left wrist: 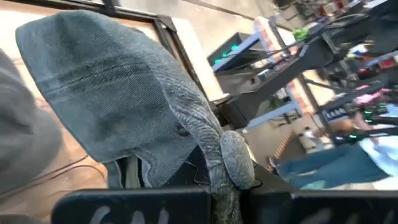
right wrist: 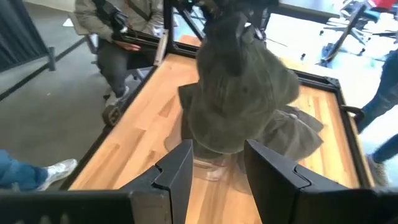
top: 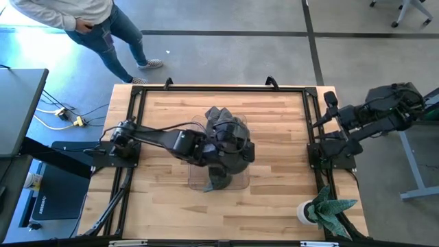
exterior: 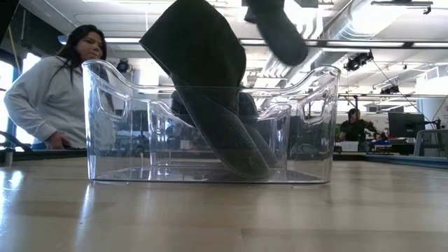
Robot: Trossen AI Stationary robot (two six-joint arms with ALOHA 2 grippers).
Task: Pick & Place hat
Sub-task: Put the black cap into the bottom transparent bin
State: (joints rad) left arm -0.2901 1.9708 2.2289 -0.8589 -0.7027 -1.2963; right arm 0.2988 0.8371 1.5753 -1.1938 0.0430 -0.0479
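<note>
Wooden slatted tabletop (exterior: 224,217), lower frame of the low view, bears a clear plastic bin (exterior: 210,126). Grey-green fabric hat (exterior: 210,91), centre frame, hangs half inside it, narrow end on the floor, crown above the rim. Left gripper (top: 218,140) pinches the brim. Right gripper (right wrist: 216,163) spread, parked right. Risk: on release, hat may drape over the wall and slide out.
</note>
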